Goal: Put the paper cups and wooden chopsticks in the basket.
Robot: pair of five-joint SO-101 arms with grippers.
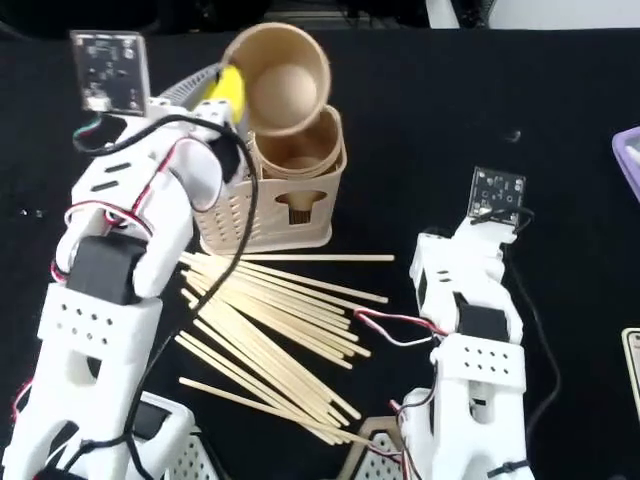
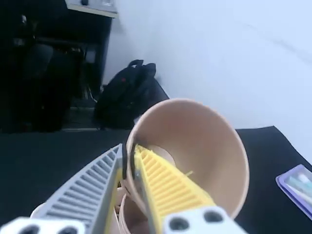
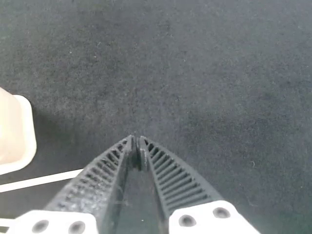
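While nested cups sit in the basket (image 1: 268, 228), chopsticks (image 1: 280, 320) lie outside.

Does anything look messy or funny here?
Yes. The wooden chopsticks lie scattered in a messy fan on the table beside the basket, not inside it. And the left pincer holds a paper cup tipped sideways above the basket.

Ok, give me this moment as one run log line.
left pincer: shut on paper cup rim, cup tilted over basket | basket: cups inside | chopsticks: loose on table beside basket | right pincer: shut, empty
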